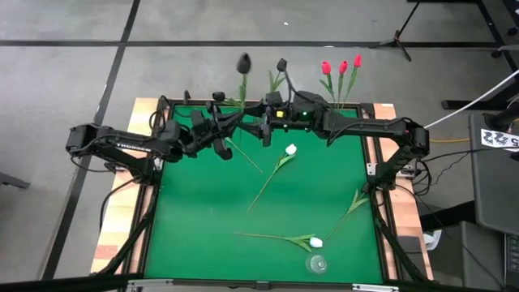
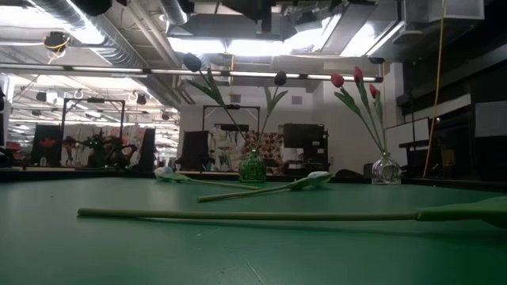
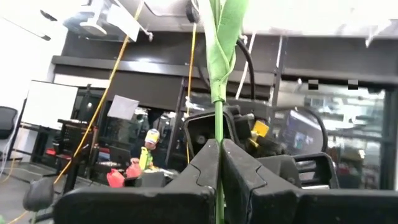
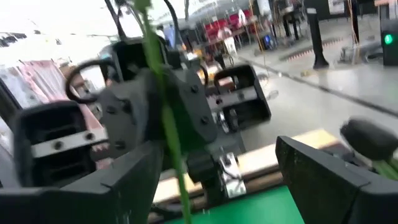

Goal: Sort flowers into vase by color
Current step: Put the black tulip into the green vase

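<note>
L hand (image 1: 225,144), upper-middle of the high view, is clamping a thin green stem (image 3: 218,124); wrist view shows its fingers (image 3: 199,165) pinched tight on it. R hand (image 1: 265,134), just beside it, is gaping wide w/ the stem running up between its fingers, not gripping.

Risks: a handover w/ both hands crowding — R closing off-centre could bend or kink the stem, or it could slip & drop. Arms could knock the green vase (image 2: 252,168) at the far edge, w/ black flowers in it.

Three white flowers (image 1: 290,150) are lying on the green surface (image 1: 195,219), waiting; reds (image 1: 341,66) are already in the clear vase (image 2: 386,169).
</note>
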Controlling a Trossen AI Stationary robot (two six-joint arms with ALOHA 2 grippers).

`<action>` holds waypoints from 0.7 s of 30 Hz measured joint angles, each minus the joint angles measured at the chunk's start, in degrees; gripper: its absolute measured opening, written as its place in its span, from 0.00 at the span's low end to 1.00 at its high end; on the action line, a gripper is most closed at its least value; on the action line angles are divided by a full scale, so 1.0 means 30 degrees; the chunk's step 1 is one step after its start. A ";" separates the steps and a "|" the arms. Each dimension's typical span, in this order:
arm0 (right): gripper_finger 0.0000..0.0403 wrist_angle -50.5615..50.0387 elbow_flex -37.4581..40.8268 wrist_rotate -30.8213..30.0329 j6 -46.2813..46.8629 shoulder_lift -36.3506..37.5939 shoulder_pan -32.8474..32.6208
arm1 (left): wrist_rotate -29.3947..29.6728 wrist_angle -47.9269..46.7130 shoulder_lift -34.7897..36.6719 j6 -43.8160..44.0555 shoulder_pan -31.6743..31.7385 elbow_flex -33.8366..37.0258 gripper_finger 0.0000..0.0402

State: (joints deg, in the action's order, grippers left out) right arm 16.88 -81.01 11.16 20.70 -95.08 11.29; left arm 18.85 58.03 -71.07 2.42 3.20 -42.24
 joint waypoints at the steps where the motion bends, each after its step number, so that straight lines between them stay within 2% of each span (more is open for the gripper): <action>1: 0.77 -0.0266 0.0000 -0.0095 -0.0040 -0.0024 -0.0007 | -0.0042 -0.0062 -0.0021 -0.0146 -0.0011 0.0007 0.01; 5: 0.76 -0.0122 0.0000 -0.0229 -0.0106 -0.0061 -0.0014 | -0.0298 0.0209 -0.0009 -0.0243 -0.0010 0.0007 0.01; 9: 0.68 -0.0216 -0.0007 -0.0512 -0.0183 -0.0047 -0.0007 | -0.0292 -0.0216 -0.0021 -0.0250 -0.0007 0.0007 0.01; 15: 0.45 -0.0283 -0.0007 -0.0542 -0.0193 -0.0047 -0.0029 | -0.0224 -0.0318 -0.0021 -0.0250 0.0007 0.0007 0.01; 21: 0.17 -0.0276 -0.0010 -0.0501 -0.0211 -0.0032 -0.0058 | -0.0113 -0.0372 -0.0021 -0.0264 0.0018 0.0015 0.01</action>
State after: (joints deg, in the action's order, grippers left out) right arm 16.05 -81.04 9.66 20.07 -95.18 11.11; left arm 18.51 56.92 -71.13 1.63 3.26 -42.19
